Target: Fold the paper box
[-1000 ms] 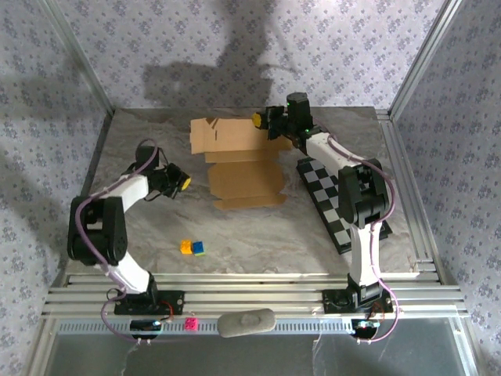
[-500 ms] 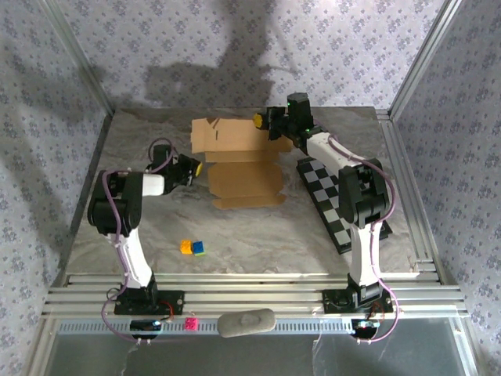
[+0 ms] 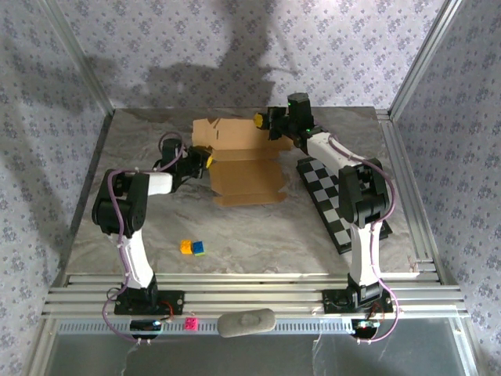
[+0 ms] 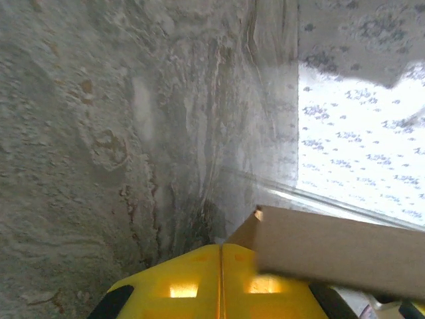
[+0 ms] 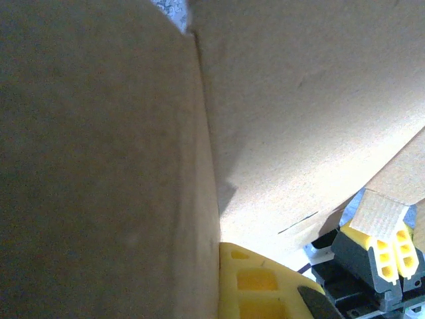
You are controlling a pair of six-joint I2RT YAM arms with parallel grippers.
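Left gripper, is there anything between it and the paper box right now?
Nothing visible. The left gripper, shut, is at the left edge of the paper box, and the left wrist view shows cardboard right beside its fingertips. The small coloured blocks lie farther toward the near edge, off that line.

In the top view the scene is lit evenly and with moderate brightness, and everything is seen sharp. Large soft shadows are thrown on the back wall (image 3: 227, 74), and a paler one is thrown on the left wall (image 3: 39, 180). In the left wrist view the table (image 4: 80, 133) is rendered dim and grey, the patterned wall (image 4: 358, 133) is burnt out almost to white, and the near edge of the paper box (image 4: 339, 249) is blurred. In the right wrist view the paper box is out of focus: its left panel is kept in deep shadow, while its right panel is washed out by glare.
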